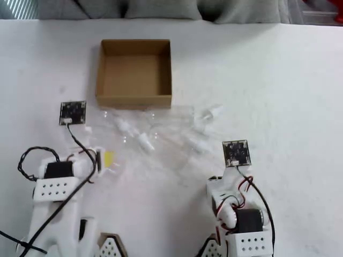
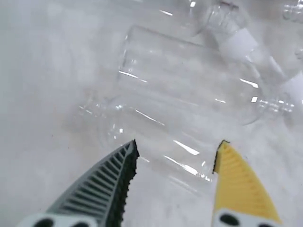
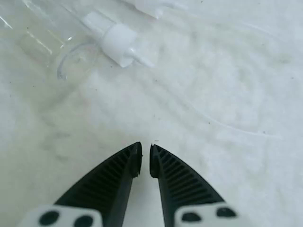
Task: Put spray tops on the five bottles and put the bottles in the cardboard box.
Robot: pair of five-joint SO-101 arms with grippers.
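Observation:
An open cardboard box [image 1: 134, 72] stands at the back of the white table, with nothing in it. In front of it lie several clear bottles [image 1: 161, 128] and white spray tops [image 1: 143, 141], scattered and on their sides. My left gripper [image 2: 177, 144] is open, its grey and yellow fingertips at either side of the base of a lying clear bottle [image 2: 184, 90]. My right gripper [image 3: 145, 146] is shut with nothing in it, low over bare table. Ahead of it lies a white spray top [image 3: 118, 40] loose beside a clear bottle, with its thin dip tube [image 3: 227, 125] nearby.
Both arms [image 1: 59, 187] sit at the near edge, the right arm [image 1: 238, 214] beside the pile. A second white spray top [image 3: 151, 5] lies farther off. Open table stretches right of the box and the bottles.

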